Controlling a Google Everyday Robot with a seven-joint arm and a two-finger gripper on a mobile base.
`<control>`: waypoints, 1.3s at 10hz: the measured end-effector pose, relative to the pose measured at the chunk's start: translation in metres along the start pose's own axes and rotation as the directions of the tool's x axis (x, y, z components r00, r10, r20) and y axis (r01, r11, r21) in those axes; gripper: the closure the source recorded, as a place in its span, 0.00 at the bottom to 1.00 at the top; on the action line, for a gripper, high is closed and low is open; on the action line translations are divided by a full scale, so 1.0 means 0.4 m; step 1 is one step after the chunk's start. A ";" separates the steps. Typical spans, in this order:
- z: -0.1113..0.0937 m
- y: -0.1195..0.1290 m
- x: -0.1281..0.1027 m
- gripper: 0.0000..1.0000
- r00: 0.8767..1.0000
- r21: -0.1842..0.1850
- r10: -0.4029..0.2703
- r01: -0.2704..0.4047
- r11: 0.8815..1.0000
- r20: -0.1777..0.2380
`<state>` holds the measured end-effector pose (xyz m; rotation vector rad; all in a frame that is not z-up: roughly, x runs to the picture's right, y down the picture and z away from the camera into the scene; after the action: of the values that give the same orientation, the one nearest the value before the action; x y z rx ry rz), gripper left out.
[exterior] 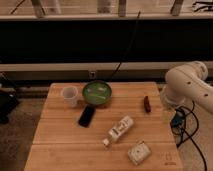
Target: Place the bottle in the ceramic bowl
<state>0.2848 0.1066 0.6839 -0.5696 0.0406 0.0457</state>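
Note:
The white bottle [119, 130] lies on its side on the wooden table [55, 140], near the middle front, with its narrow cap pointing to the front left. The ceramic bowl [97, 92], green inside with a dark rim, stands at the back middle of the table, up and to the left of the bottle. My white arm [187, 85] is at the right, beyond the table's right edge. My gripper [167, 111] hangs down from it beside that edge, well to the right of the bottle and holding nothing that I can see.
A translucent white cup [69, 96] stands left of the bowl. A black phone [86, 115] lies in front of the bowl. A small red-brown object [147, 103] lies at the right. A squarish white packet [138, 152] lies at the front. Cables [180, 125] hang at the right.

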 end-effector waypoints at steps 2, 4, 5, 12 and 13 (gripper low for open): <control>0.000 0.000 0.000 0.20 1.000 0.000 0.000 0.000 1.000 0.000; 0.000 0.000 0.000 0.20 1.000 0.000 0.000 0.000 1.000 0.000; 0.000 0.000 0.000 0.20 1.000 0.000 0.000 0.000 1.000 0.000; 0.032 0.017 -0.092 0.20 0.997 -0.007 -0.076 0.076 0.997 -0.019; 0.039 0.020 -0.129 0.20 0.995 -0.007 -0.098 0.097 0.995 -0.023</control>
<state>0.2334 0.1200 0.6954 -0.5777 0.0351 -0.0558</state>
